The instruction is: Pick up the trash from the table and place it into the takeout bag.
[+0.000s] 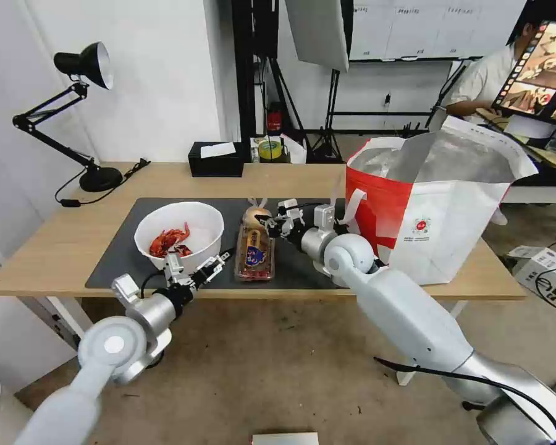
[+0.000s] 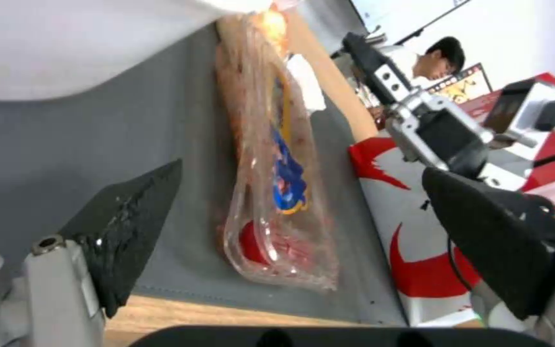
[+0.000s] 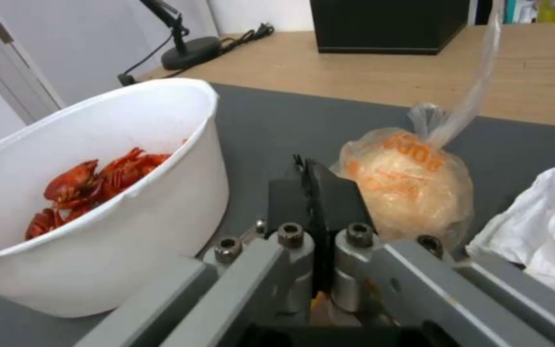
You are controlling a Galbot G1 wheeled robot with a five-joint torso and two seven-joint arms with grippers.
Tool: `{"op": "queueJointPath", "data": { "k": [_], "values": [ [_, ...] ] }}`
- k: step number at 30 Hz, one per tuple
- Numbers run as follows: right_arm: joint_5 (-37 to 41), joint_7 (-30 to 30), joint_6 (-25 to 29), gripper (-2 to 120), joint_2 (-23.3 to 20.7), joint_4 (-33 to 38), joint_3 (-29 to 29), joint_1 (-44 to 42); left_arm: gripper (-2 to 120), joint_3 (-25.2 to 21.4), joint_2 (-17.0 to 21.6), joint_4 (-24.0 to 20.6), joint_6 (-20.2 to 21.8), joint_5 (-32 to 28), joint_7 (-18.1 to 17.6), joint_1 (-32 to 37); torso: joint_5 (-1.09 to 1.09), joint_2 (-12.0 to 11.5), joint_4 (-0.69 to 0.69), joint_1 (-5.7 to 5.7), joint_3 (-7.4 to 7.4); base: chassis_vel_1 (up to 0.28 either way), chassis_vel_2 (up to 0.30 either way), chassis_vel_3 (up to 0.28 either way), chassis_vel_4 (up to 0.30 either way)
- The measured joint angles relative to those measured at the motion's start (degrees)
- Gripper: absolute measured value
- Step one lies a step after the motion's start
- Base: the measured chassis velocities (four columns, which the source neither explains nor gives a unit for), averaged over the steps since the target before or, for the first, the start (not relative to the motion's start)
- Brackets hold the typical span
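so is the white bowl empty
No, the white bowl holds red crayfish shells piled against its inner wall.

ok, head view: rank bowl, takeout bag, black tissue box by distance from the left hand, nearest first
1. Bowl: just beyond the left hand, at the mat's near-left.
2. Takeout bag: across the table at its right end.
3. Black tissue box: at the table's far edge, behind the bowl.

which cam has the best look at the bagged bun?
Right wrist view: the bagged bun sits close and unblocked beside the bowl, print and knotted plastic readable. Head view shows it small, partly behind the right gripper. Left wrist view catches only a blurred orange edge.
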Motion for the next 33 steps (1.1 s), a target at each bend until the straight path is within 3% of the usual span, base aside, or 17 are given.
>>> {"op": "queueJointPath", "data": {
  "k": [20, 33],
  "values": [
    [0.03, 0.13, 0.07, 0, -0.14, 0.73, 0.28, -1.25, 100, 4.62, -1.44, 1.8, -2.68, 1.03, -3.78, -3.73, -0.01, 0.0, 0.0, 0.0, 0.0, 0.0, 0.0, 0.0, 0.0],
    [-0.01, 0.16, 0.09, 0, -0.11, 0.48, 0.53, -1.33, 100, 6.5, -1.7, 3.64, -2.75, 1.64, -3.99, -5.75, 0.0, 0.0, 0.0, 0.0, 0.0, 0.0, 0.0, 0.0, 0.0]
  ]
}}
